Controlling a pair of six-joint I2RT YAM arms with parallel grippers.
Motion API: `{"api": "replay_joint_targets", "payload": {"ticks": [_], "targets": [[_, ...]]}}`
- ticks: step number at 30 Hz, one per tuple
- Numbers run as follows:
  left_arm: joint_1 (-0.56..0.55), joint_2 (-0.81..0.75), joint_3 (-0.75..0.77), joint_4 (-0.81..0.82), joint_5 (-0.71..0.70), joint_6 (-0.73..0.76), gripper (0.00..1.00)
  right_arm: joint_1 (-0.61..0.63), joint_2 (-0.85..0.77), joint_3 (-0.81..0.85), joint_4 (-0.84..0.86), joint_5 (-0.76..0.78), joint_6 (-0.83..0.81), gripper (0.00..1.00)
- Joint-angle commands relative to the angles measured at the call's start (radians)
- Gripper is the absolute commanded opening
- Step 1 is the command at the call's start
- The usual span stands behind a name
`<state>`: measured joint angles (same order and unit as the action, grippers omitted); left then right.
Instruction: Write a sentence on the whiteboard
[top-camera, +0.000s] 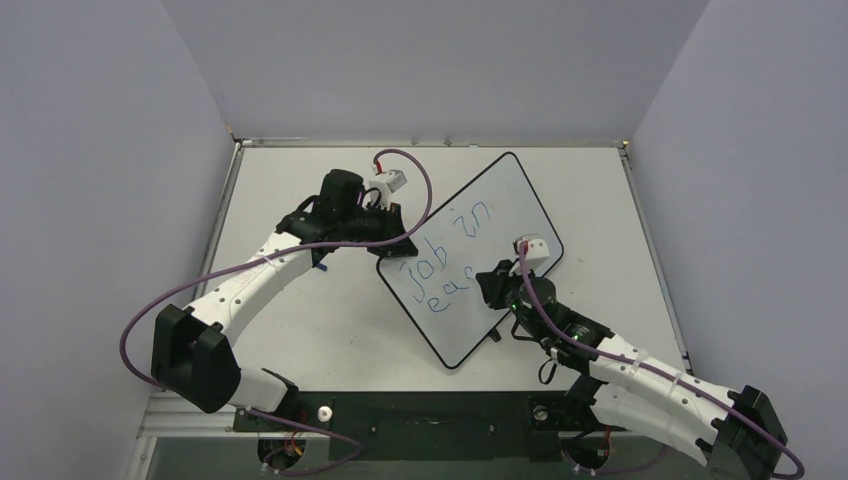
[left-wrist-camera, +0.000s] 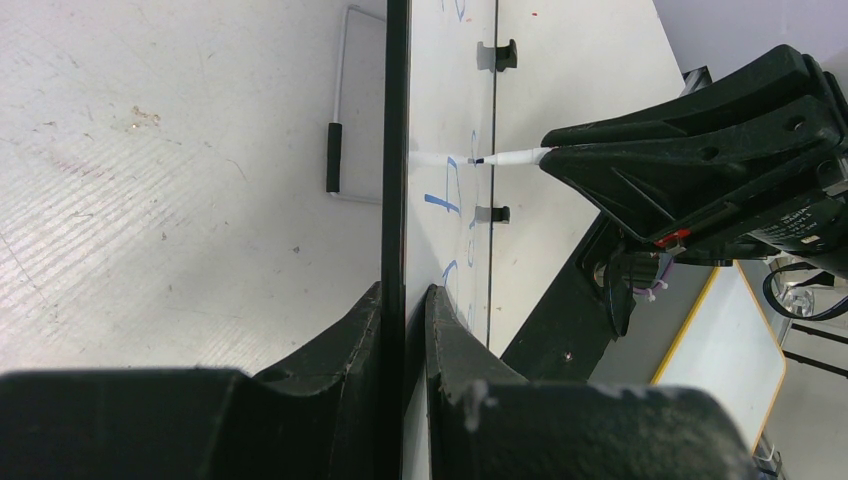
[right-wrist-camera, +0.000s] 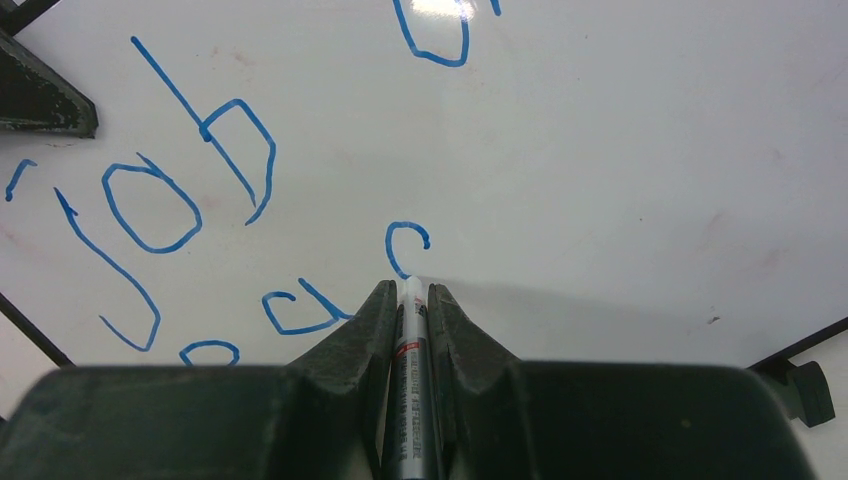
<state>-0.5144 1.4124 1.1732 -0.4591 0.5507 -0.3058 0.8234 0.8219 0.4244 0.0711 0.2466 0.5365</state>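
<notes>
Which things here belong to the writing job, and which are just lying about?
In use: the whiteboard, the blue sentence, the marker in the right fingers, the left fingers clamping the board's edge.
Lying about: a small blue thing on the table.

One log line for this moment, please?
left hand: shut on whiteboard edge | right hand: shut on marker, tip on whiteboard | sentence: second line begun

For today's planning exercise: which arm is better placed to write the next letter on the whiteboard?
Right. The right gripper is shut on the marker, tip at the sentence's end; the left gripper only clamps the whiteboard.
</notes>
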Motion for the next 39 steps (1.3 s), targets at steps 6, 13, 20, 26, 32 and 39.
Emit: {"api": "replay_joint_targets", "payload": {"ticks": [6, 13, 20, 26, 32, 39], "targets": [[-0.007, -0.007, -0.015, -0.055, -0.129, 0.091, 0.0, -0.008, 0.003, 0.017, -0.029, 0.067, -0.011, 0.0], [-0.007, -0.006, -0.017, -0.054, -0.126, 0.091, 0.0, -0.013, 0.019, 0.049, -0.04, 0.085, -0.025, 0.0], [-0.008, -0.006, -0.017, -0.054, -0.124, 0.091, 0.0, -0.018, 0.018, 0.109, -0.033, 0.085, -0.048, 0.0], [-0.009, -0.006, -0.018, -0.053, -0.123, 0.091, 0.0, -0.032, 0.064, 0.165, -0.017, 0.075, -0.074, 0.0], [-0.01, -0.007, -0.019, -0.053, -0.123, 0.09, 0.0, -0.044, 0.093, 0.195, 0.005, 0.059, -0.079, 0.0], [-0.01, -0.007, -0.018, -0.054, -0.124, 0.091, 0.0, -0.057, 0.126, 0.22, 0.023, 0.044, -0.085, 0.0]]}}
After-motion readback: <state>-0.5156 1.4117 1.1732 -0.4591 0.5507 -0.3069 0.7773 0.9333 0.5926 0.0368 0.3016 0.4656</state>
